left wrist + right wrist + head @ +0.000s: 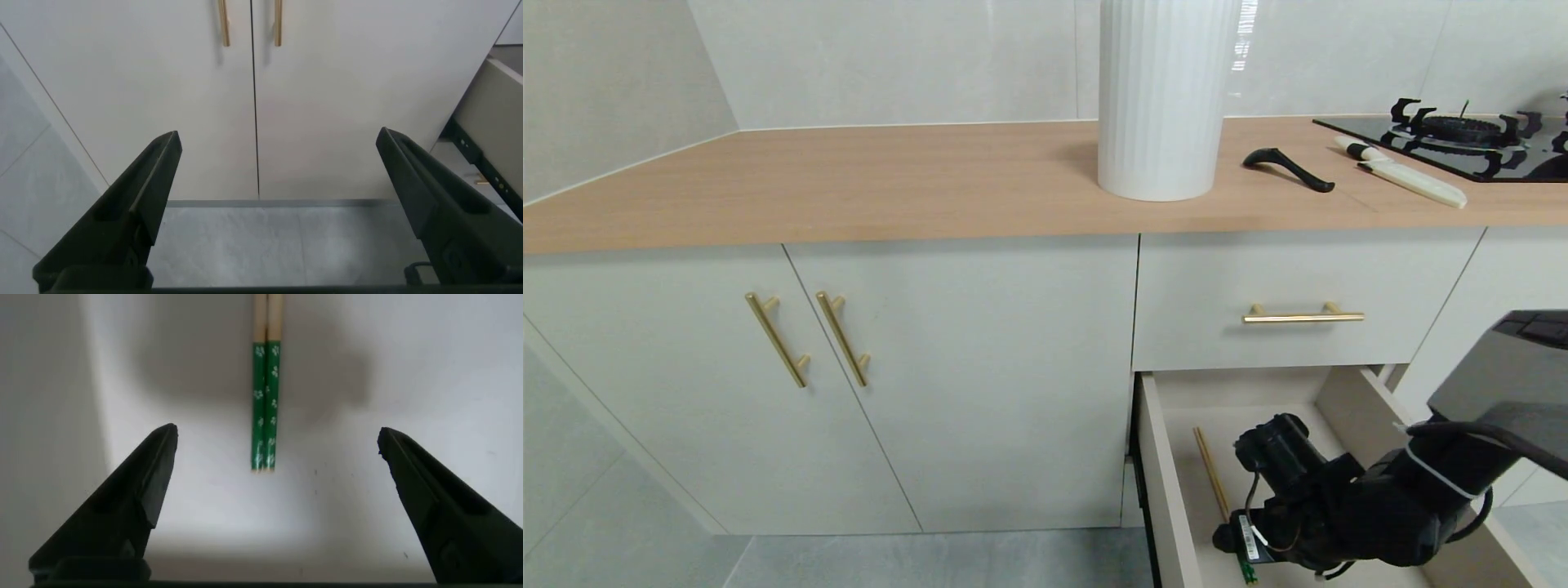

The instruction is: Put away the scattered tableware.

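Note:
A pair of wooden chopsticks [1213, 478] with green patterned ends lies on the floor of the open lower drawer [1168, 474], near its left wall. My right gripper [275, 433] hangs open inside the drawer just above the chopsticks [265, 400], with nothing between its fingers; in the head view the right gripper [1241, 531] sits low at the drawer's front. On the countertop lie a black-handled utensil [1286, 169] and a white knife [1405, 173]. My left gripper [278, 135] stands open and empty, facing the cabinet doors [257, 98] low above the floor.
A tall white ribbed canister [1160, 98] stands on the wooden countertop [849, 184]. A black gas hob [1462, 139] is at the far right. The upper drawer [1303, 314] with a gold handle is closed above the open one. Grey floor lies before the cabinets.

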